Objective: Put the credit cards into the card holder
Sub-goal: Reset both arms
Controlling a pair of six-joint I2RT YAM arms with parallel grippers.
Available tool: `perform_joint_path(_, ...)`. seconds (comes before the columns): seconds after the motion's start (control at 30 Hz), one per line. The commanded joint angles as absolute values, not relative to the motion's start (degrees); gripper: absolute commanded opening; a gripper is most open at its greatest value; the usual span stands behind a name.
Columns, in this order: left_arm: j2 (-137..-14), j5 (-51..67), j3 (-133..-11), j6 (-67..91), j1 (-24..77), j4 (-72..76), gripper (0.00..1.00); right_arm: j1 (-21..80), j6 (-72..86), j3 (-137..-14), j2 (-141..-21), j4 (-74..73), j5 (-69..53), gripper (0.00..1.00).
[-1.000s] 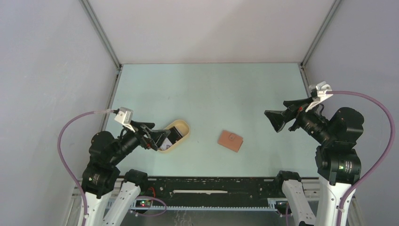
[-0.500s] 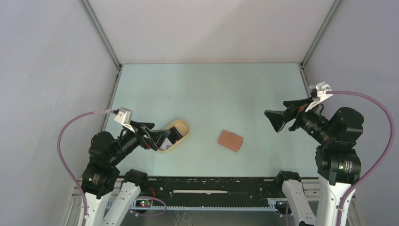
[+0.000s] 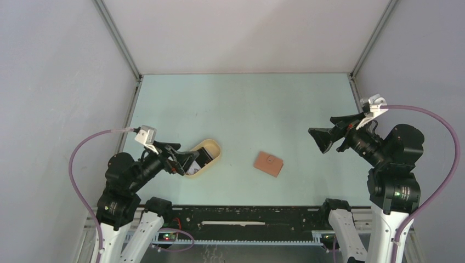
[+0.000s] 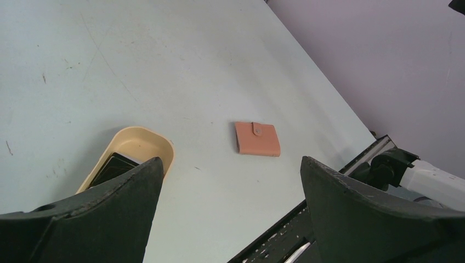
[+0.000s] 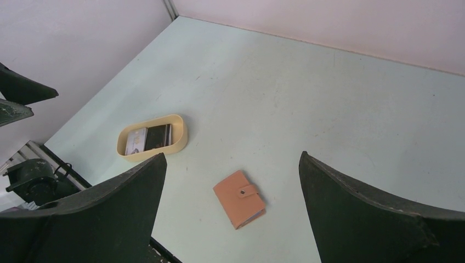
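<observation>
The card holder [image 3: 268, 163] is a closed reddish-brown wallet with its snap button up, lying flat on the table right of centre. It also shows in the left wrist view [image 4: 257, 138] and the right wrist view [image 5: 239, 199]. The credit cards [image 3: 198, 160] lie in a pale tan oval tray; a black one and a white one show [image 5: 148, 137], partly hidden in the left wrist view [image 4: 111, 167]. My left gripper [image 3: 185, 158] hovers open and empty over the tray's near end [image 4: 231, 161]. My right gripper [image 3: 322, 131] is open and empty, raised to the right of the wallet [image 5: 232, 155].
The tan tray [image 3: 215, 147] sits left of the wallet, its rim visible in both wrist views [image 4: 143, 132] [image 5: 182, 131]. Grey walls enclose the table on the left, back and right. A black rail [image 3: 247, 215] runs along the near edge.
</observation>
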State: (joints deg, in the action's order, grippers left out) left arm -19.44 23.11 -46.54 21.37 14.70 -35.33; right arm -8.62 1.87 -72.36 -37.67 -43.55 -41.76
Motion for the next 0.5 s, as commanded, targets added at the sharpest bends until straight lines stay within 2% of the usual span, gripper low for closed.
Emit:
perform_joint_path(0.0,-19.54,23.12,-45.79,19.86,14.27,-34.50,1.00,-8.96,2.21,-72.07,-38.29,-41.23,-42.87,1.00)
perform_joint_path(0.47,-19.78,23.12,-45.71,19.93,14.24,-34.29,1.00,-9.38,0.63,-72.07,-38.24,-41.11,-41.67,1.00)
